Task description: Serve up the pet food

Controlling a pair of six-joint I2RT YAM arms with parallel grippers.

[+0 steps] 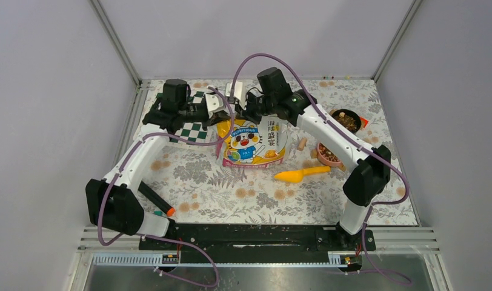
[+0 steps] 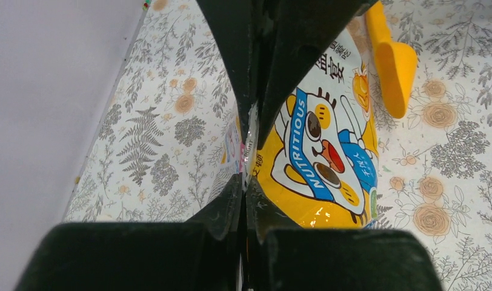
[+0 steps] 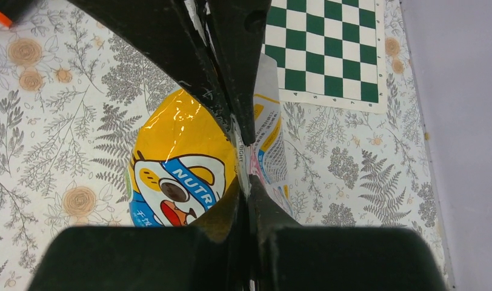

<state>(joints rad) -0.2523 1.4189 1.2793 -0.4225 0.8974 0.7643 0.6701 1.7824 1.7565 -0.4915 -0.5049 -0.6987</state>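
The pet food bag is glossy yellow with a white cartoon cat and a blue banner, and sits at mid-table. The pellets inside it are hidden. My left gripper is shut on the bag's top seam from the left. My right gripper is shut on the same seam just to its right. In the left wrist view my left gripper pinches the thin foil edge, with the bag spreading out below. In the right wrist view my right gripper clamps that edge above the bag.
A yellow scoop lies right of the bag. A pink bowl and a dark bowl, both with brown contents, stand at the right. A green chessboard lies behind left. A black marker lies near left.
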